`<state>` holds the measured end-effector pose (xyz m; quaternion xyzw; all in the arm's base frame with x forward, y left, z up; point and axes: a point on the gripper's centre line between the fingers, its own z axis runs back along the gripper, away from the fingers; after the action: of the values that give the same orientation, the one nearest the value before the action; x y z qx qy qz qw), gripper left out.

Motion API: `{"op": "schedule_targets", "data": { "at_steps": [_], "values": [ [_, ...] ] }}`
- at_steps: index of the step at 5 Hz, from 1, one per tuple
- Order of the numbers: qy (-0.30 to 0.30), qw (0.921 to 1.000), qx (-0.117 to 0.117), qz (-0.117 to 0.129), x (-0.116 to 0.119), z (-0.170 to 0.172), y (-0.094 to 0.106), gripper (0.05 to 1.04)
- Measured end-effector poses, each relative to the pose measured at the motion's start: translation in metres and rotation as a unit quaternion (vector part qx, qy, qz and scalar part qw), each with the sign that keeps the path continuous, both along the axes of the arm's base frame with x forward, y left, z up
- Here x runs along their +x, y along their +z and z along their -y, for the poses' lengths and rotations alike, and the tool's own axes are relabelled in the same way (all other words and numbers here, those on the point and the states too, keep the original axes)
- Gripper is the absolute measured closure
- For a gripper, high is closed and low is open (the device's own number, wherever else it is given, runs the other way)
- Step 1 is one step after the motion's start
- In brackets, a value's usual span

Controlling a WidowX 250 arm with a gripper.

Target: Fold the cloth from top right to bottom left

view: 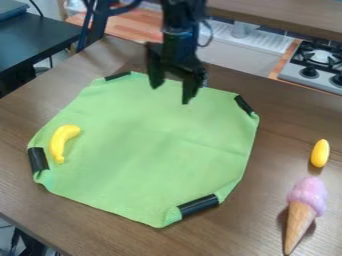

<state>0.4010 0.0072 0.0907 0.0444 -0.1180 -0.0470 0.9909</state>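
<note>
The black gripper (pixel 171 95) hangs over the top edge of the cloth with its two fingers spread apart and nothing between them. A green cloth (pixel 147 145) lies flat and spread out on the brown table. Its four corners are turned in, each marked by a black strip: one at the top right (pixel 244 104), one at the top left (pixel 117 76), one at the lower left (pixel 38 159) and one at the bottom right (pixel 198 205). On the cloth's left part rests a yellow banana (pixel 61 142).
Right of the cloth on the table (pixel 87 222) are a small yellow oval object (pixel 320 153) and a toy ice cream cone (pixel 305 210). Behind the table stand a stove (pixel 317 62) and a white drying rack (pixel 257 37). A dark table (pixel 37 37) is at the upper left.
</note>
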Motion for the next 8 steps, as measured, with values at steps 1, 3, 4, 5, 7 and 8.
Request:
{"op": "schedule_targets", "data": {
  "at_steps": [1, 3, 4, 5, 7, 8],
  "values": [
    [0.032, 0.9991, -0.021, 0.016, 0.013, 0.014, 0.007, 0.083],
    [0.124, 0.9901, -0.062, 0.022, 0.030, 0.034, 0.004, 0.083],
    [0.152, 0.9844, -0.088, 0.010, 0.041, 0.042, 0.004, 0.083],
    [0.173, 0.9795, -0.102, -0.005, 0.048, 0.047, 0.001, 0.083],
    [0.231, 0.9637, -0.126, -0.044, 0.064, 0.056, -0.007, 0.083],
    [0.252, 0.9585, -0.117, -0.065, 0.071, 0.059, -0.017, 0.083]
  ]
}}
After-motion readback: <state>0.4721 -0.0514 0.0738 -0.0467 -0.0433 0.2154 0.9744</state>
